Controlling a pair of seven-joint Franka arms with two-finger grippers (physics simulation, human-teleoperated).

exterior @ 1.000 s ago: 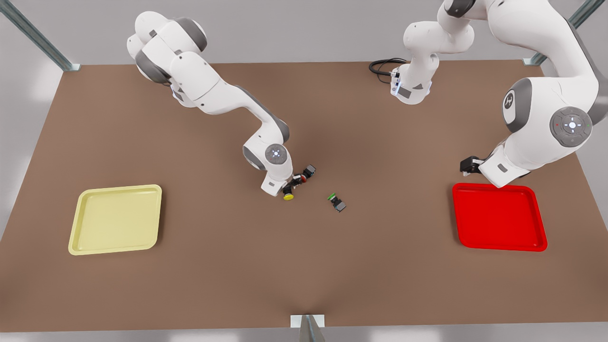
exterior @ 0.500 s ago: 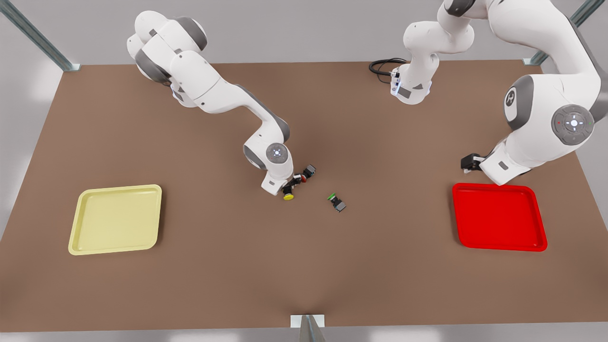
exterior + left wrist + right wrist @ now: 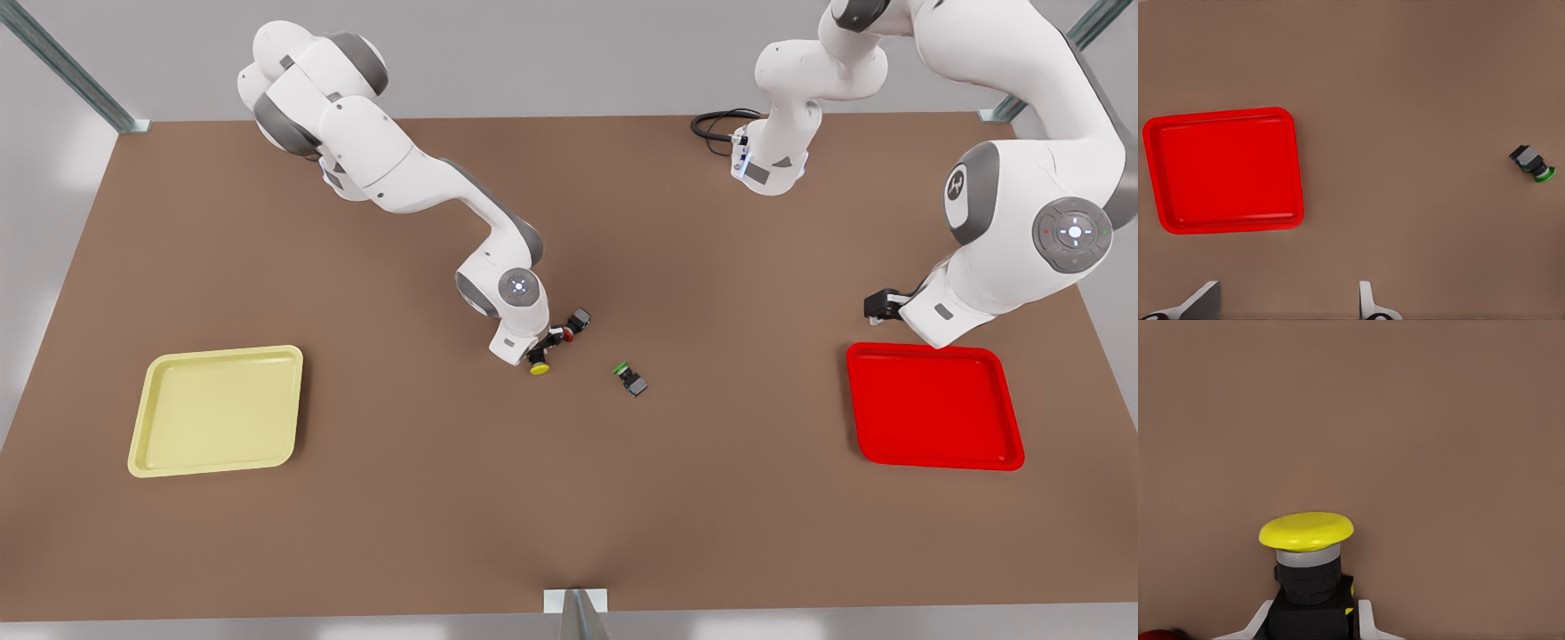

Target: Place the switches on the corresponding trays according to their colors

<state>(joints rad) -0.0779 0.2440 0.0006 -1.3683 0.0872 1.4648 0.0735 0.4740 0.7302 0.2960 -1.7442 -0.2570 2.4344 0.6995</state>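
We see the yellow switch [image 3: 1309, 570] up close in the right wrist view: its dark body sits between the two white fingers [image 3: 1368, 623] of the right gripper [image 3: 1313, 621], which pinch it. In the front view the yellow switch [image 3: 540, 365] is a tiny dot near the middle of the table [image 3: 569, 516], at the tip of the right gripper [image 3: 536, 356].

The red switch [image 3: 573, 325] lies just beside it, at about 1 o'clock from the yellow one. The right wrist view catches just a bit of red [image 3: 1158, 633] at its edge.

The green switch [image 3: 631, 377] lies on its side at 3 o'clock from the yellow one. The left wrist view shows it too [image 3: 1531, 163].

The yellow tray [image 3: 216, 410] sits far off at 9 o'clock. The red tray [image 3: 933, 405] sits far off at 3 o'clock.

The left gripper [image 3: 1285, 303] hangs beside the red tray [image 3: 1225, 169], fingers spread wide and holding nothing. That arm waits.
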